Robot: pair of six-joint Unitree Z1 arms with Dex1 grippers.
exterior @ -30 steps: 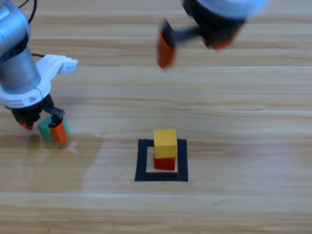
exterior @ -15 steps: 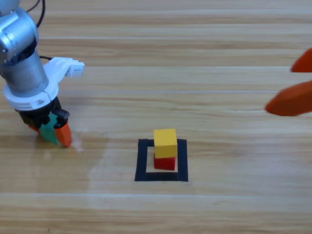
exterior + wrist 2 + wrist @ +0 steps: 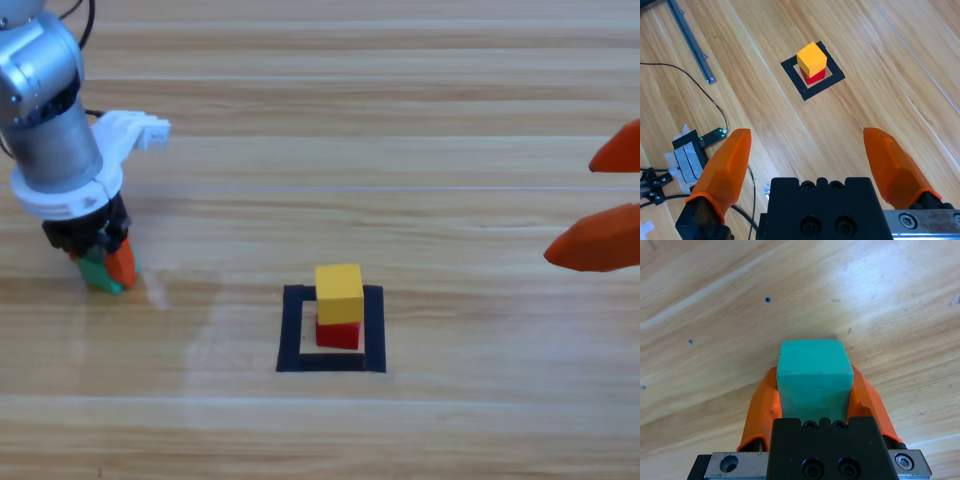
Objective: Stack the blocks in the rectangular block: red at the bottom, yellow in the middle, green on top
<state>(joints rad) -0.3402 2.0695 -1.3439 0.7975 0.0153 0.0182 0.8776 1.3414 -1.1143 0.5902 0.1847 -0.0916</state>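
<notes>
- Surface: a pale wooden counter (image 3: 420,140) is carrying every item listed.
- Rectangular block (image 3: 291,330): black tape outline lying toward six o'clock of the counter's centre, marking the stacking spot.
- Red (image 3: 338,335): sitting inside the outline as the base.
- Yellow (image 3: 339,292): resting squarely on red, leaving its top free for the last cube.
- Green (image 3: 813,372): being pinched between the left claw's (image 3: 100,262) jaws at nine o'clock, well apart from the stack, apparently for carrying over.
- Right claw (image 3: 810,165): waiting at three o'clock, jaws spread wide, holding nothing, likely parked clear of the stack.
</notes>
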